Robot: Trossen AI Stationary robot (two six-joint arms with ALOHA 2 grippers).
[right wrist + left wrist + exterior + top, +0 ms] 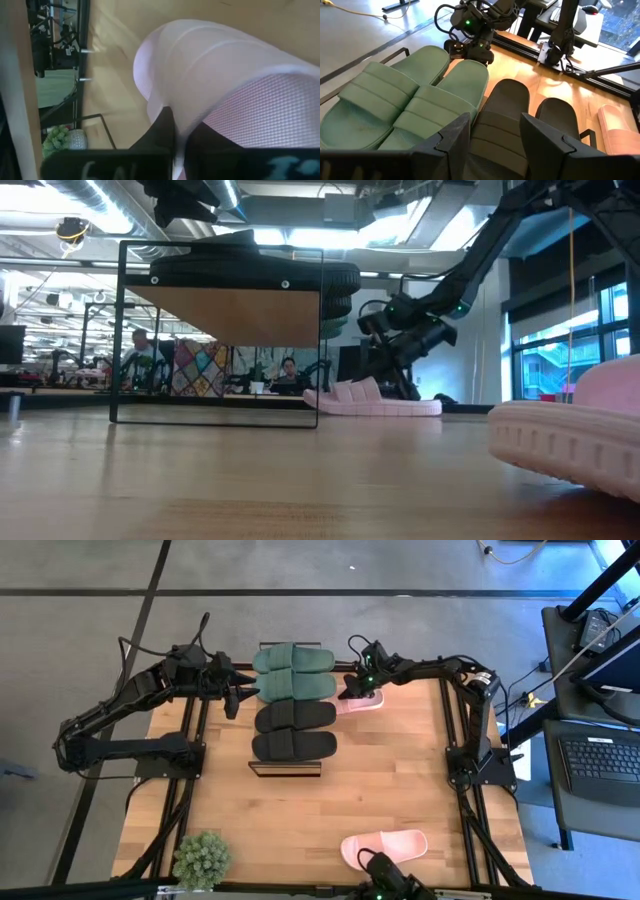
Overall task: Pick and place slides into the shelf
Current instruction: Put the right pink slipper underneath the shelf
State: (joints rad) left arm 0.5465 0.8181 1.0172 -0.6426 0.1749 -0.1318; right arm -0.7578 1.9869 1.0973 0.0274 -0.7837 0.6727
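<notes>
Pink slide (360, 700) beside the shelf (290, 768), strap pinched in my right jaws (352, 691), resting on tabletop (400, 790). Left jaws (238, 692) released, empty, beside the green slides (293, 673).

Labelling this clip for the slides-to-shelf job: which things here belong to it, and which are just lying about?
Job:
green slides
black slides
pink slide, pinched in right gripper
second pink slide
shelf
left gripper, open by the shelf

Lying about:
potted plant
</notes>
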